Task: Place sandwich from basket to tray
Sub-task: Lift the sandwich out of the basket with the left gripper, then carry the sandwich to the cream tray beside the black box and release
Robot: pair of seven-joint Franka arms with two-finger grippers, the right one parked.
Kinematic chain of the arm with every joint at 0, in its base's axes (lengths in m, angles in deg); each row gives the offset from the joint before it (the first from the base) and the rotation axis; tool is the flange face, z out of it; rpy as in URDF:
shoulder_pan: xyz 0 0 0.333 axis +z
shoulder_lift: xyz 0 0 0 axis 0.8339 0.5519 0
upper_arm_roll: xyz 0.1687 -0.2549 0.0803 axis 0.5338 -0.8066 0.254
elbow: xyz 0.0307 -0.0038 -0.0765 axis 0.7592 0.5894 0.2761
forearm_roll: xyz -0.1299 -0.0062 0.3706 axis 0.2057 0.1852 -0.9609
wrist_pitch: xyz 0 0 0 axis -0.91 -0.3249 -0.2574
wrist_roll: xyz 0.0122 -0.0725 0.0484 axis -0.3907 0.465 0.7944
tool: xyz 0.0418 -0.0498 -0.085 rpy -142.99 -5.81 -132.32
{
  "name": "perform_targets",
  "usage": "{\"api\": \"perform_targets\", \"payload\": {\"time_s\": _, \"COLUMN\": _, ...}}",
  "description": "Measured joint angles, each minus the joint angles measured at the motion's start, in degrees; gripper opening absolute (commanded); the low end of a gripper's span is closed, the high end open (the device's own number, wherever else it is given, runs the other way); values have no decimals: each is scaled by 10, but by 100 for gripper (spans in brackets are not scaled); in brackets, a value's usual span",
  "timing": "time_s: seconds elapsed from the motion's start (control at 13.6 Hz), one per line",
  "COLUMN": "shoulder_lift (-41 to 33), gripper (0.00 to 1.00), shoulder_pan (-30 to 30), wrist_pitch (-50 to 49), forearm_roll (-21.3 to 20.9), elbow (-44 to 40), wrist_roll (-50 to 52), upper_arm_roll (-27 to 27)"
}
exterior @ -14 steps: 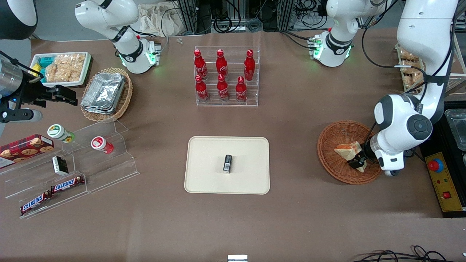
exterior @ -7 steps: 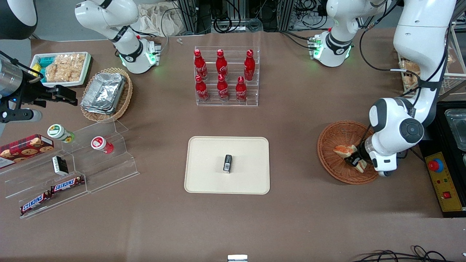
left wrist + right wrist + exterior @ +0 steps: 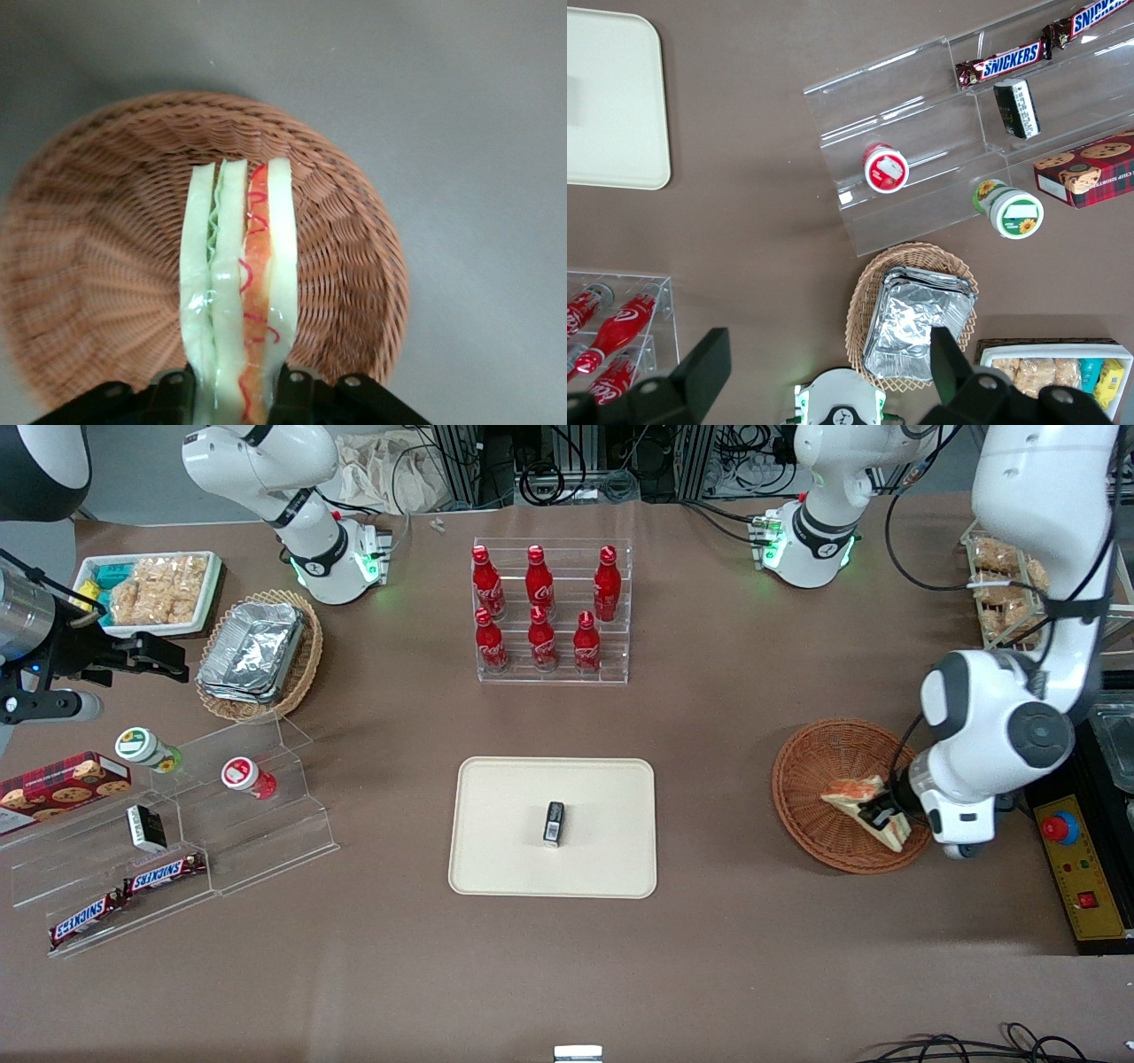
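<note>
Partly hidden: the gripper (image 3: pixel 880 811), of which the front view shows only a dark tip against the sandwich (image 3: pixel 864 800), the rest being covered by the white wrist and elbow housing of the left arm. In the wrist view the two black fingers (image 3: pixel 173 394) are cut off at the frame edge, so only their ends are seen, one pressed on each bread face of the sandwich (image 3: pixel 237 283). Whether the sandwich rests on the weave or is lifted clear of it cannot be told.

Gripper: closed narrowly on the wedge, gripping it across its thickness, filling edge facing the wrist camera with red-orange, white and a green strip showing.

Arm pose: forearm descends from above at the working arm's end of the table, bends at a large rounded joint just beside the basket (image 3: pixel 815 779), and the wrist reaches inward over the basket's rim.

Sandwich location: over the reddish-brown wicker basket (image 3: pixel 97 266), toward its rim on the arm's side and nearer the front camera than the basket's middle.

Tray (image 3: pixel 505 850): cream, rectangular, at table centre, well apart from the basket; a small dark packet (image 3: pixel 554 822) stands on its middle.

Also present: an acrylic rack of six red cola bottles (image 3: pixel 540 607), farther from the front camera than the tray.
</note>
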Motion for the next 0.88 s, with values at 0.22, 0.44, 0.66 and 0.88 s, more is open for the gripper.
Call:
{"api": "perform_targets", "payload": {"time_s": 0.22, "shoulder_lift": -16, "gripper": 0, "shoulder_pan": 0, "wrist_pitch": -170, "forearm_roll": 0, "elbow": -142, "wrist_roll": -47, "upper_arm_roll": -29}}
{"api": "perform_targets", "payload": {"time_s": 0.44, "shoulder_lift": -15, "gripper": 0, "shoulder_pan": -2, "wrist_pitch": -241, "forearm_roll": 0, "elbow": -240, "wrist_roll": -159, "upper_arm_roll": -76}}
{"api": "perform_targets", "payload": {"time_s": 0.66, "shoulder_lift": -5, "gripper": 0, "shoulder_pan": -16, "wrist_pitch": -250, "forearm_roll": 0, "elbow": -271, "wrist_roll": -194, "upper_arm_roll": -125}}
{"api": "perform_targets", "payload": {"time_s": 0.88, "shoulder_lift": 47, "gripper": 0, "shoulder_pan": -90, "wrist_pitch": -249, "forearm_roll": 0, "elbow": -307, "wrist_roll": -196, "upper_arm_roll": -135}}
